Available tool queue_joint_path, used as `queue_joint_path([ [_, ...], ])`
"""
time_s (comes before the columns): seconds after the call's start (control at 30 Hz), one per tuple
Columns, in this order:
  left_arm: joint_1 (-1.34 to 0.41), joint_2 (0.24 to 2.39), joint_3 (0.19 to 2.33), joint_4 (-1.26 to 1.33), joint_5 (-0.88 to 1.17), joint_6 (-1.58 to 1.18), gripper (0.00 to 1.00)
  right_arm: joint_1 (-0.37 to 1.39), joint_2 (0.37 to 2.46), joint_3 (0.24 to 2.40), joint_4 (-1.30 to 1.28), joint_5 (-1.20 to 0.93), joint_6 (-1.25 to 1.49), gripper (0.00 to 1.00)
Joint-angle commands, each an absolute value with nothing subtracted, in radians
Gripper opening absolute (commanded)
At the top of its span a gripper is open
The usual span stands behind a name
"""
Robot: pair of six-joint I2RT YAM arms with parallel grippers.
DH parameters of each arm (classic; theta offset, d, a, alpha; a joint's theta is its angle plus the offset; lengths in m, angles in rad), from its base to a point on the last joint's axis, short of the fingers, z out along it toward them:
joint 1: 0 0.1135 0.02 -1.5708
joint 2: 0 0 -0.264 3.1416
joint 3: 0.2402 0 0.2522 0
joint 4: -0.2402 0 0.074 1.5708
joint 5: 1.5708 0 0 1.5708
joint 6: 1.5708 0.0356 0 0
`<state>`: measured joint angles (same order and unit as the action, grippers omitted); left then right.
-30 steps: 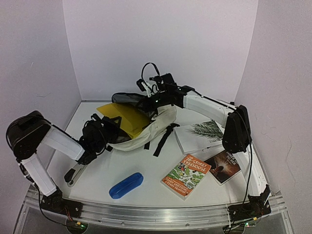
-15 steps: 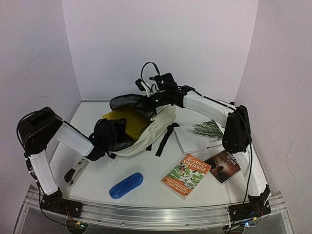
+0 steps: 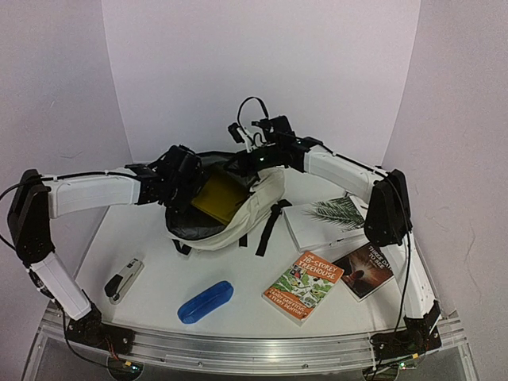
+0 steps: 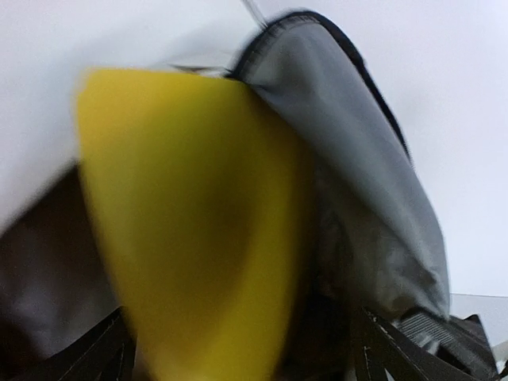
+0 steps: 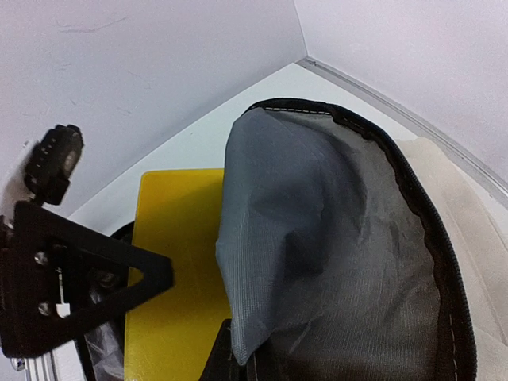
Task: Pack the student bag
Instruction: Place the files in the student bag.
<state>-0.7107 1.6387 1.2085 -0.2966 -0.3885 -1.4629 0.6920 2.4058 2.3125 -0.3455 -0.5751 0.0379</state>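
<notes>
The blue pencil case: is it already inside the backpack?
No, the blue pencil case lies on the table, in front of the student bag and apart from it.

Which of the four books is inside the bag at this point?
The yellow book, in the open mouth of the student bag. The palm-leaf book, the orange Treehouse book and the dark book lie flat on the table.

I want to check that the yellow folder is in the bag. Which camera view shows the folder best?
The top external view: the yellow folder lies sharp in the open mouth of the student bag. The right wrist view shows it larger but partly hidden by grey lining; the left wrist view shows only a yellow blur.
</notes>
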Motion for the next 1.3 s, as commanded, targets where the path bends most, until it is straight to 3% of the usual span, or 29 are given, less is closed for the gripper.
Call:
queue_joint_path([
  [0.0,-0.668,1.54,1.193,-0.536,-0.349,-1.334,0.92,0.669,2.387,2.311,-0.23,-0.603,0.037,0.0],
  [0.23,-0.632,1.411,1.137,-0.649,-0.335,-1.264,0.88,0.664,2.378,2.277,-0.223,-0.61,0.051,0.0],
  [0.37,-0.594,1.367,1.042,-0.552,-0.247,-1.238,0.82,0.665,2.382,2.283,-0.218,-0.618,0.068,0.0],
  [0.7,-0.587,1.524,1.083,-0.468,-0.151,-1.135,0.73,0.665,2.372,2.282,-0.217,-0.628,0.079,0.0],
  [0.9,-0.554,1.612,1.165,-0.591,-0.218,-1.164,0.46,0.664,2.344,2.249,-0.218,-0.634,0.071,0.0],
  [0.97,-0.549,1.608,1.187,-0.594,-0.229,-1.161,0.25,0.664,2.334,2.228,-0.218,-0.63,0.053,0.0],
  [1.07,-0.549,1.591,1.263,-0.624,-0.225,-1.134,0.01,0.664,2.317,2.174,-0.221,-0.597,0.006,0.0],
  [1.2,-0.548,1.556,1.346,-0.699,-0.246,-1.141,0.0,0.664,2.306,2.098,-0.229,-0.543,-0.098,0.01],
  [1.27,-0.548,1.547,1.353,-0.694,-0.234,-1.135,0.0,0.665,2.309,2.088,-0.248,-0.519,-0.132,0.12],
])
